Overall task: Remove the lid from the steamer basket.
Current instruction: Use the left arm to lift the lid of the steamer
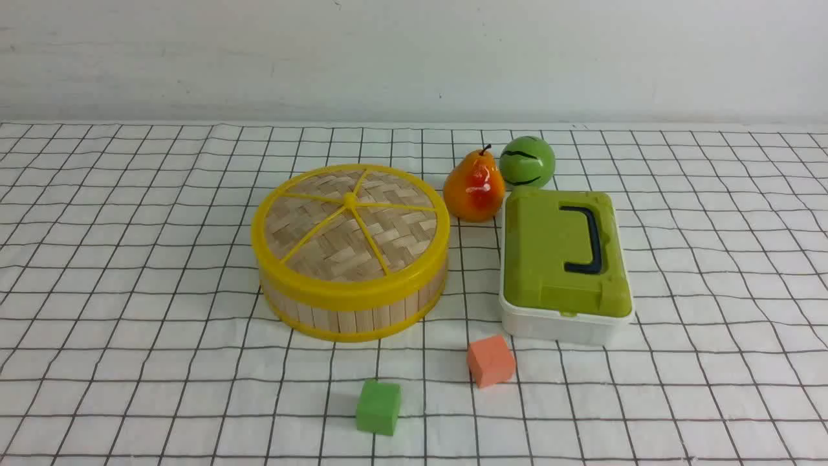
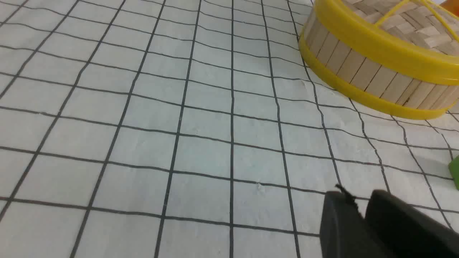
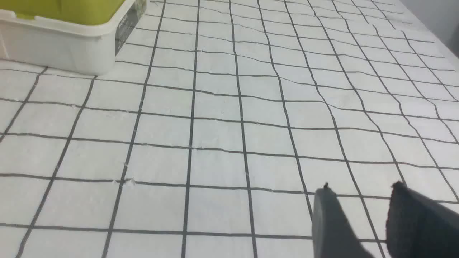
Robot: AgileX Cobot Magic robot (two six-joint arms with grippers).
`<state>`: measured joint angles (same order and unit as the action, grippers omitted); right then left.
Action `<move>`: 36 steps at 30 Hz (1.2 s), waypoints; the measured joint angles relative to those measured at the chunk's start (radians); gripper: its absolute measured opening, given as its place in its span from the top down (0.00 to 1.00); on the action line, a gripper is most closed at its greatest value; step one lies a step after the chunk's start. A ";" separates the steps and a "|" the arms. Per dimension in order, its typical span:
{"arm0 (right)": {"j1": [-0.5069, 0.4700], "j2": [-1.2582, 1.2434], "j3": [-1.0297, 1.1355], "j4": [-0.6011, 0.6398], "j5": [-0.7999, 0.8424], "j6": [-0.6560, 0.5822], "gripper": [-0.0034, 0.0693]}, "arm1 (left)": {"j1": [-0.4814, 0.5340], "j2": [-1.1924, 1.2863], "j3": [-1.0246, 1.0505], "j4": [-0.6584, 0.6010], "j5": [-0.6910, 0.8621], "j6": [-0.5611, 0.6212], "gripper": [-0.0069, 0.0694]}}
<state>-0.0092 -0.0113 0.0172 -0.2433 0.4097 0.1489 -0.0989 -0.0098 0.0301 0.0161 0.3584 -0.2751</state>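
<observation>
The lid [image 1: 352,223], woven bamboo with a thick yellow rim, yellow spokes and a hub, sits on the steamer basket [image 1: 349,310] at the table's middle. The basket's slatted wall [image 2: 362,70] and the lid's rim [image 2: 380,46] also show in the left wrist view. Neither arm shows in the front view. My left gripper [image 2: 358,200] is shut and empty over bare cloth, well short of the basket. My right gripper [image 3: 362,193] is open and empty over bare cloth, apart from the white box.
A white box with a green lid and dark handle [image 1: 564,259] stands right of the basket; its corner shows in the right wrist view [image 3: 71,46]. A pear [image 1: 473,188] and green ball [image 1: 527,162] stand behind. An orange cube [image 1: 490,360] and a green cube [image 1: 378,406] lie in front.
</observation>
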 joint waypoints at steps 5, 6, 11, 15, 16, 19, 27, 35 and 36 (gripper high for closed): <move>0.000 0.000 0.000 0.000 0.000 0.000 0.62 | 0.000 0.000 0.000 -0.005 0.000 0.000 0.77; 0.000 0.000 0.000 0.000 0.000 0.000 0.62 | 0.000 0.000 0.000 -0.005 0.000 0.000 0.77; 0.000 0.000 0.000 0.000 0.000 0.000 0.62 | 0.000 0.000 0.000 -0.007 0.000 0.000 0.76; 0.000 0.000 0.000 0.000 0.000 0.000 0.62 | 0.000 0.000 0.000 -0.007 0.001 0.000 0.76; 0.000 0.000 0.000 0.000 0.000 0.000 0.62 | 0.000 0.000 0.000 -0.007 0.001 0.000 0.76; 0.000 0.000 0.000 0.000 0.000 0.000 0.62 | 0.000 0.000 0.000 -0.007 0.001 0.000 0.76; 0.000 0.000 0.000 0.000 0.000 0.000 0.62 | 0.000 0.000 0.000 0.001 0.008 0.000 0.76; 0.000 0.000 0.000 0.000 0.000 0.000 0.62 | 0.000 0.000 0.000 -0.016 0.008 0.014 0.93; 0.000 0.000 0.000 0.000 0.000 0.000 0.62 | 0.000 0.000 0.000 -0.016 0.008 0.021 0.93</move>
<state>-0.0092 -0.0113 0.0172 -0.2433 0.4097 0.1489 -0.0989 -0.0098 0.0301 0.0000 0.3663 -0.2545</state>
